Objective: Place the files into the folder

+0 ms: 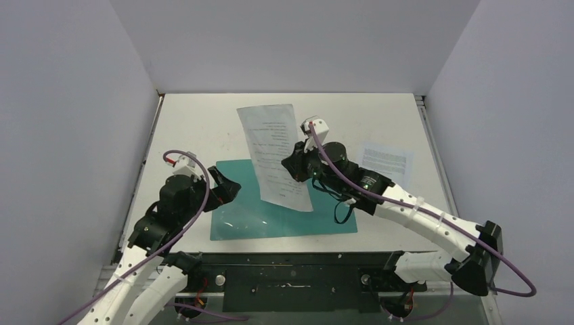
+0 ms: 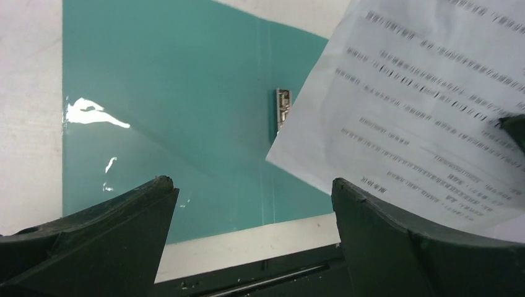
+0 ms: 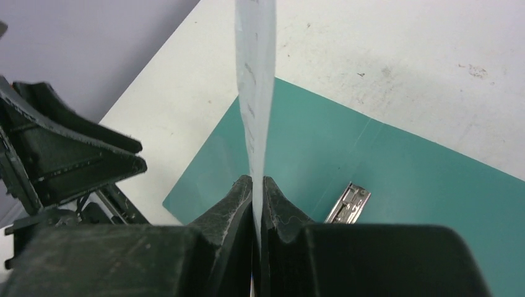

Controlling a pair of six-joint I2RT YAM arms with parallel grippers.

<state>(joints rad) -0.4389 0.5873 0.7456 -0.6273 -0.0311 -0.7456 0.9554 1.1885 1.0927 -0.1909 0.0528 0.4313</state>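
Observation:
The teal folder lies open and flat on the table, its metal clip on the inside near the fold. My right gripper is shut on one edge of a printed white file sheet, holding it upright above the folder; the sheet runs edge-on between the jaws. My left gripper is open and holds nothing, hovering over the folder's left half beside the sheet's lower corner. A second printed file sheet lies flat on the table to the right.
White walls enclose the table on the left, the back and the right. A black rail runs along the near edge, just beyond the folder's front border. A glossy patch shines on the folder's left half.

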